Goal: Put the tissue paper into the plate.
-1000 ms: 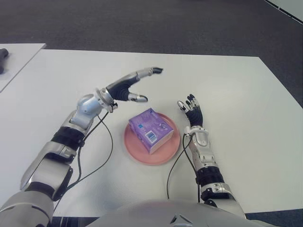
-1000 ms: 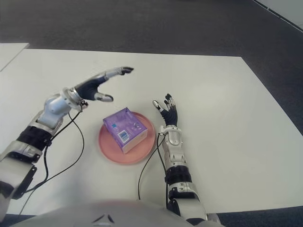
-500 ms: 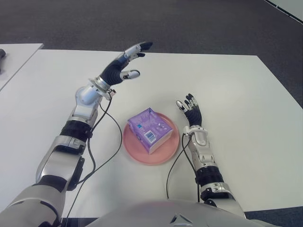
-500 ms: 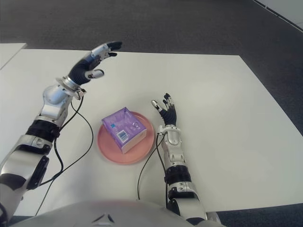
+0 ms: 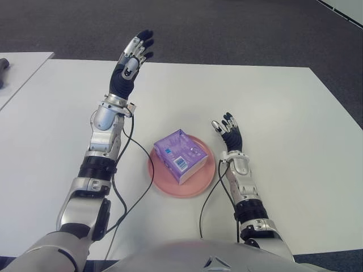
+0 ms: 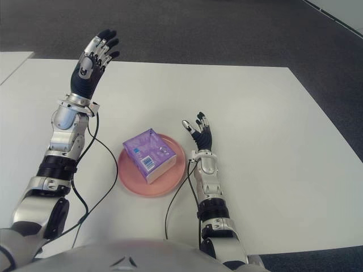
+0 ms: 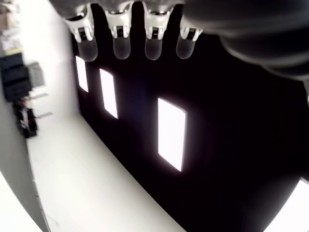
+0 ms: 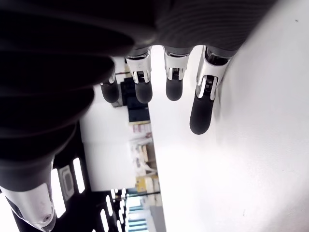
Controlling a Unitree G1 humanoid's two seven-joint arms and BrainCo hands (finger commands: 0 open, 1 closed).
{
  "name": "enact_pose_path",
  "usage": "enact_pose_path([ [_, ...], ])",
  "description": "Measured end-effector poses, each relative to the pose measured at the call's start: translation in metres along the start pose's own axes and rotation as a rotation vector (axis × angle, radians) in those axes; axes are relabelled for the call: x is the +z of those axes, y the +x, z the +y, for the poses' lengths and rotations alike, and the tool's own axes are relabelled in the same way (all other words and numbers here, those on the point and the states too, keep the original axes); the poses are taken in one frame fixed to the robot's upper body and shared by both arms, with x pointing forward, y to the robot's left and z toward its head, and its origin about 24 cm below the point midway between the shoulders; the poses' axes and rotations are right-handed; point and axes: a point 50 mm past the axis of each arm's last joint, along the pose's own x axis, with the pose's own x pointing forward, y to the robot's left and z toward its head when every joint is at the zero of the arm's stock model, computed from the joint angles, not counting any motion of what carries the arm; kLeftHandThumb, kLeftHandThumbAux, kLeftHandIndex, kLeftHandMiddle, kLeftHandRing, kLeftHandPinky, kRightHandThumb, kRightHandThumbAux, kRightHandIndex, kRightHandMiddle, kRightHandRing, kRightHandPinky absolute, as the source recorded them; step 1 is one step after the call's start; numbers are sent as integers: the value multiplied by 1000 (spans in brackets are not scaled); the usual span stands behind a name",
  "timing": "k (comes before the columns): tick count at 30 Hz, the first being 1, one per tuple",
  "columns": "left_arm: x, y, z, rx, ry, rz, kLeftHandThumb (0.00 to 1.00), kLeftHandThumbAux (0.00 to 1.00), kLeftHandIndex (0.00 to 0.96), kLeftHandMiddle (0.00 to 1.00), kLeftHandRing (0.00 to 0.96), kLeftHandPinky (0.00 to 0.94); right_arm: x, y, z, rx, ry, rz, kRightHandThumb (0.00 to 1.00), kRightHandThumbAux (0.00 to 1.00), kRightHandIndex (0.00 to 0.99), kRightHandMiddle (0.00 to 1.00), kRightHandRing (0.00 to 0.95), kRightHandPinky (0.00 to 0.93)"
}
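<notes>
A purple tissue paper pack [image 5: 180, 156] sits inside the pink plate [image 5: 161, 181] on the white worktop [image 5: 283, 113], so the task looks done: the left hand [image 5: 129, 65] is raised at ten o'clock, fingers spread and empty, and the right hand [image 5: 229, 134] shows at three o'clock, likewise spread.

The left hand [image 5: 129, 63] is raised high on an upright forearm, palm inward, its fingers [image 7: 120, 41] straight, close together and empty. The right hand [image 5: 229, 133] is low, forearm stretched forward, its fingers [image 8: 202, 104] extended, slightly spread and holding nothing.
</notes>
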Motion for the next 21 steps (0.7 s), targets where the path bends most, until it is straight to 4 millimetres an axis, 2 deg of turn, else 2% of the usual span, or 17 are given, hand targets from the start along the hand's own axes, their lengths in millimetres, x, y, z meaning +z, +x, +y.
enact_pose_path([
  [6,-18,-17,5,34,26,92,0,302,0,0,0,0,0,0,0,-3,-1,-1,204,660,0,0,0,9],
  [13,-48,-51,-3,86,36,228,0,368,0,0,0,0,0,0,0,-6,-1,-5,204,660,0,0,0,9],
  [21,-54,-66,-4,124,130,275,0,427,0,0,0,0,-1,0,0,-6,-2,-4,204,660,0,0,0,9],
])
